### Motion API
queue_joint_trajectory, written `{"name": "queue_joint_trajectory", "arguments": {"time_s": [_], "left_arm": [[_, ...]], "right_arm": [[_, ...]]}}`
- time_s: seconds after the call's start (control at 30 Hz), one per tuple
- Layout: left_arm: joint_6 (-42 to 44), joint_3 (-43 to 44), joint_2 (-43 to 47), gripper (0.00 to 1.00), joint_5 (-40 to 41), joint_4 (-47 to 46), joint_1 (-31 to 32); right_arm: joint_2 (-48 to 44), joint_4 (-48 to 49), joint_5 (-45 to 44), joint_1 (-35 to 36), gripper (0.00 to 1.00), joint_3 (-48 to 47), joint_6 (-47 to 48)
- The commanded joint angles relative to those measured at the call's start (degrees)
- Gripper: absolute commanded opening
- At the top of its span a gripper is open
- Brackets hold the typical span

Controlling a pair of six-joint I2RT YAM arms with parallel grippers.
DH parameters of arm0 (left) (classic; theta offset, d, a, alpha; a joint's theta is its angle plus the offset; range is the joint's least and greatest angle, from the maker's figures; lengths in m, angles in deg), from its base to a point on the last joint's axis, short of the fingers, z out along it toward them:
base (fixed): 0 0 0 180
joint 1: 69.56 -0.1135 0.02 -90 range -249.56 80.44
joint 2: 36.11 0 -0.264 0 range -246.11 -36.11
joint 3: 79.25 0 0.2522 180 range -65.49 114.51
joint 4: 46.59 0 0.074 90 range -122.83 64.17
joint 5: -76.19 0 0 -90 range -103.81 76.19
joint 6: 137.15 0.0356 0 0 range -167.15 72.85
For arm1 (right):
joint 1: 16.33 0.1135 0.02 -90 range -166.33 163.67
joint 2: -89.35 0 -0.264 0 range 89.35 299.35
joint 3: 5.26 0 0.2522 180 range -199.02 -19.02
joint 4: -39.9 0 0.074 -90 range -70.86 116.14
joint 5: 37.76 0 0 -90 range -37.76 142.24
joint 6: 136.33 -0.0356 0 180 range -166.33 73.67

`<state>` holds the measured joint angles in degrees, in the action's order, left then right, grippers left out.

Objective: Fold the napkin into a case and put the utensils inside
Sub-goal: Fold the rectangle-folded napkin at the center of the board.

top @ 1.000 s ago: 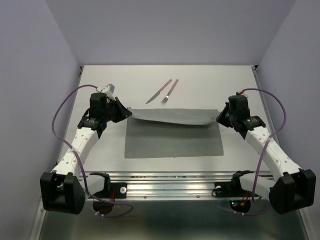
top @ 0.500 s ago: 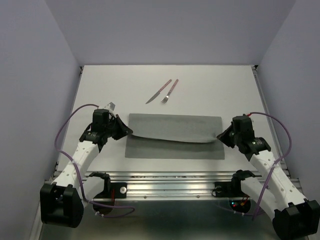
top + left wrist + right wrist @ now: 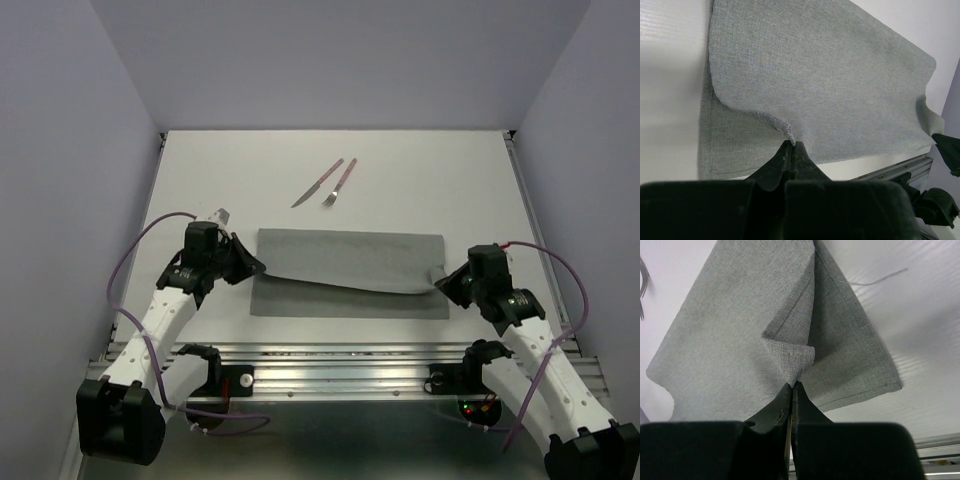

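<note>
Left jaws: clamping shut on the napkin (image 3: 350,262) at its left corner, low over the worktop (image 3: 450,180).
Right jaws: pinching shut on its right corner.
Napkin: lying doubled, top layer draping between both grips.
Knife (image 3: 318,183) and fork (image 3: 341,183): lying side by side farther back.
</note>
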<state>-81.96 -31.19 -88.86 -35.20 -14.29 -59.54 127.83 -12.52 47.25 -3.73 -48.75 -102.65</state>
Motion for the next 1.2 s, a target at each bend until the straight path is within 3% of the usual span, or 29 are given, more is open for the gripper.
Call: {"name": "queue_joint_trajectory", "arguments": {"time_s": [0.0, 0.27, 0.63, 0.7, 0.8, 0.83, 0.87, 0.9, 0.97, 1.07, 1.17], "left_arm": [[-0.79, 1.20, 0.99, 0.00, 0.91, 1.40, 0.26], [0.62, 6.74, 0.10, 0.00, 4.50, 5.54, 0.26], [-2.81, 1.03, 1.42, 0.00, 2.85, 2.29, 0.17], [-2.81, 0.68, 1.60, 0.00, 1.44, 1.67, 0.26], [-2.72, 0.41, 1.60, 0.33, 0.82, 2.02, 0.26], [-2.64, 0.76, 1.77, 0.59, 0.91, 2.02, 0.26], [-2.46, 1.11, 1.86, 0.66, 1.08, 1.93, 0.26], [-1.94, 1.55, 1.78, 0.68, 1.78, 2.11, 0.26], [-1.41, 3.74, 1.16, 0.73, 2.84, 2.02, 0.26], [-0.35, 6.30, -1.03, 0.73, 3.11, 1.41, 0.17], [0.70, 7.44, -4.02, 0.68, 1.88, -0.70, 0.26]], "right_arm": [[-3.32, -1.86, -0.19, -0.12, 0.01, 0.56, -3.63], [-8.50, -3.80, -3.09, -0.12, 0.01, -1.73, -3.80], [-14.48, -13.36, -3.61, -0.12, 0.01, 0.38, -9.77], [-15.71, -14.51, -4.84, -0.12, 0.07, 0.38, -10.57], [-15.45, -16.62, -5.64, -0.12, 0.39, 0.21, -11.45], [-15.19, -16.89, -5.81, -0.12, 0.51, 0.12, -11.45], [-14.84, -17.33, -5.90, -0.12, 0.68, 0.03, -11.36], [-14.14, -18.12, -6.08, -0.12, 0.75, 0.03, -11.19], [-13.43, -18.74, -7.04, -0.12, 0.78, -0.32, -10.84], [-13.61, -17.78, -6.70, -0.12, 0.74, -0.32, -10.04], [-12.73, -15.93, -6.43, -0.12, 0.59, -0.94, -8.91]]}}
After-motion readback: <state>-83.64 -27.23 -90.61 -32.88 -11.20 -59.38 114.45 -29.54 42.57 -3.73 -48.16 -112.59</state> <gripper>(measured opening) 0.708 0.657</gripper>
